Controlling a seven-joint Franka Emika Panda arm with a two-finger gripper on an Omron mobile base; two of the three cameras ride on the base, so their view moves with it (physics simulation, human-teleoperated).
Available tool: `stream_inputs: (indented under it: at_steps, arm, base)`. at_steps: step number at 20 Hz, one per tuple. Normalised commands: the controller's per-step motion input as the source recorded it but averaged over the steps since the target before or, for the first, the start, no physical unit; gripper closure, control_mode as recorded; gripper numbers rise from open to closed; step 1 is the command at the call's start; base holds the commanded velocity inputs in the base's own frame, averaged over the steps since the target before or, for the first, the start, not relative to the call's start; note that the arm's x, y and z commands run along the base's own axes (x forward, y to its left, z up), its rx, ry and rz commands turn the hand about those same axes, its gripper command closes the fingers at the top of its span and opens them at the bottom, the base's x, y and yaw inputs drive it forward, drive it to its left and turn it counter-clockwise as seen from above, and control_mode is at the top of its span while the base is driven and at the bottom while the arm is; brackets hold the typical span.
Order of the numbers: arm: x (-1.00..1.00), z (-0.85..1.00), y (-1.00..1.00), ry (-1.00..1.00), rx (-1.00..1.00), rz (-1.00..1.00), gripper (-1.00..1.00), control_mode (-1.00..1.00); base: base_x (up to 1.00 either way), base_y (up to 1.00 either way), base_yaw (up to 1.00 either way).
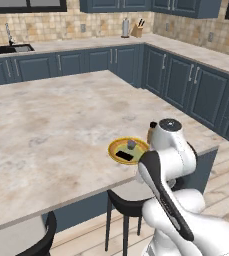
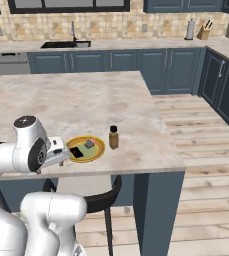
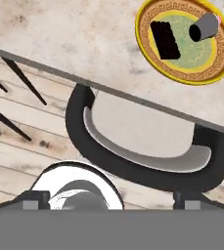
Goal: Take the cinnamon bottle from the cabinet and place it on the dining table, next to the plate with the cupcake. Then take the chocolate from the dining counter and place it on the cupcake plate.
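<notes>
On the dining table (image 2: 61, 100), near its front edge, lies the yellow-olive plate (image 2: 99, 149) (image 1: 113, 147) (image 3: 191, 56). The black chocolate (image 2: 77, 152) (image 1: 126, 156) (image 3: 165, 40) lies flat on the plate beside the small cupcake (image 2: 89, 144) (image 1: 131, 145) (image 3: 204, 27). The cinnamon bottle (image 2: 114, 137) (image 1: 150, 131) stands upright just right of the plate, partly behind my arm in the left base view. My gripper (image 2: 62, 159) (image 3: 111, 202) is open and empty, off the table's front edge to the left of the plate, above a stool. Cabinets are in view along the walls.
A black stool with a grey seat (image 3: 143, 146) (image 2: 103, 197) (image 1: 126, 200) is tucked under the table edge below my hand. Another stool (image 1: 36, 240) stands further left. Dark blue cabinets (image 1: 186, 82) line the walls, and wooden floor lies to the right (image 2: 206, 150).
</notes>
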Motion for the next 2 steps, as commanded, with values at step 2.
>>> stream_inputs:
  at_steps: [2]
  arm:
    - [-0.74, 0.19, -0.15, -0.13, 0.02, -0.21, -1.00, -1.00]
  base:
    - [0.00, 0.00, 0.00]
